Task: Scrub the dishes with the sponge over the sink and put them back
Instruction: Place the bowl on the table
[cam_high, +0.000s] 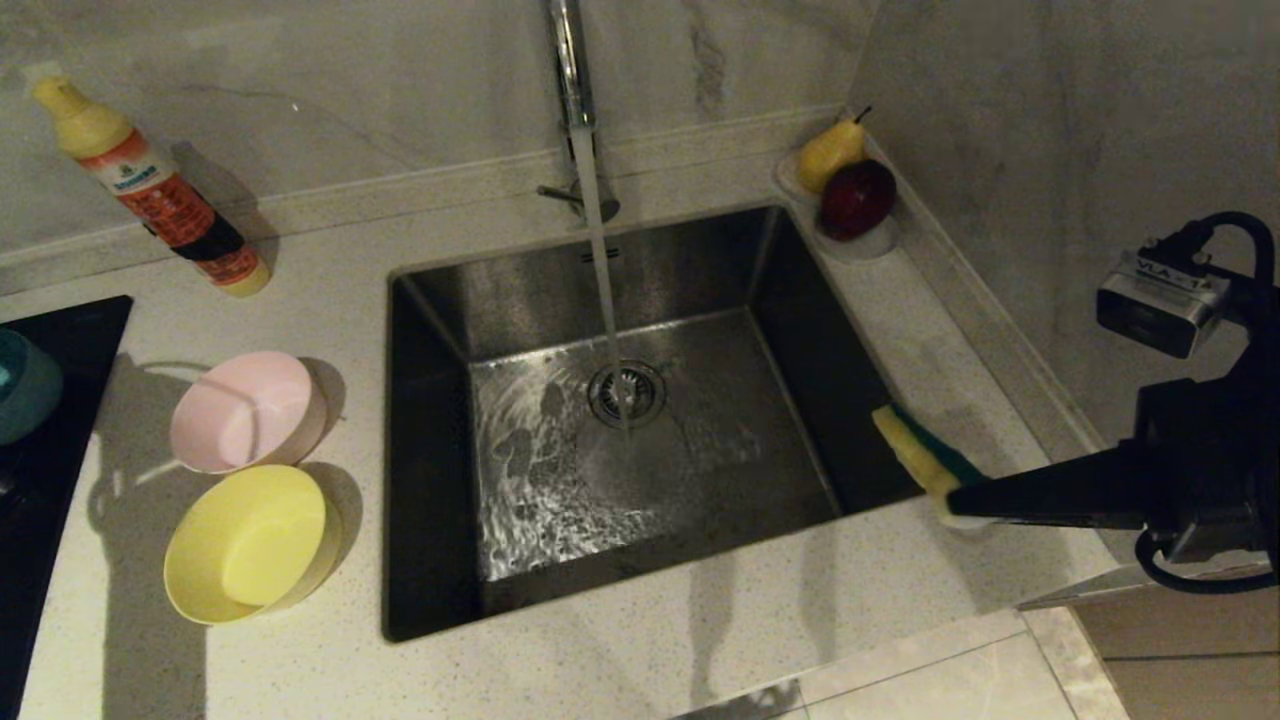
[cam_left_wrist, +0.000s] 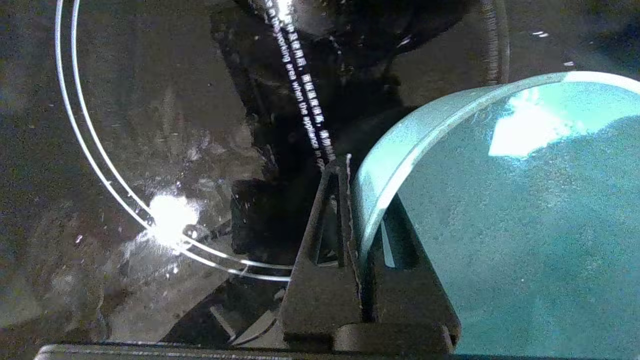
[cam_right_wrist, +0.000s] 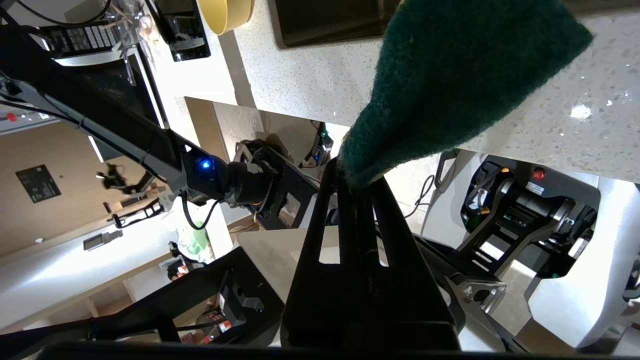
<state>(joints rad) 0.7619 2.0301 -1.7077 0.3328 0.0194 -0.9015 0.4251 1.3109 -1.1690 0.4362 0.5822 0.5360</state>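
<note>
Over stove top (cam_left_wrist: 150, 150), left tool (cam_left_wrist: 352, 170) pinches blue bowl (cam_left_wrist: 500, 225) rim, wrist view only; right tool (cam_high: 950, 500) pinches sponge (cam_high: 920, 455).

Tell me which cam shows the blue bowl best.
Left wrist view: the blue bowl fills half the frame, its rim pinched in the left end effector over the black stove top. Head view shows only a sliver at the left edge. Right wrist view shows none of it.
</note>
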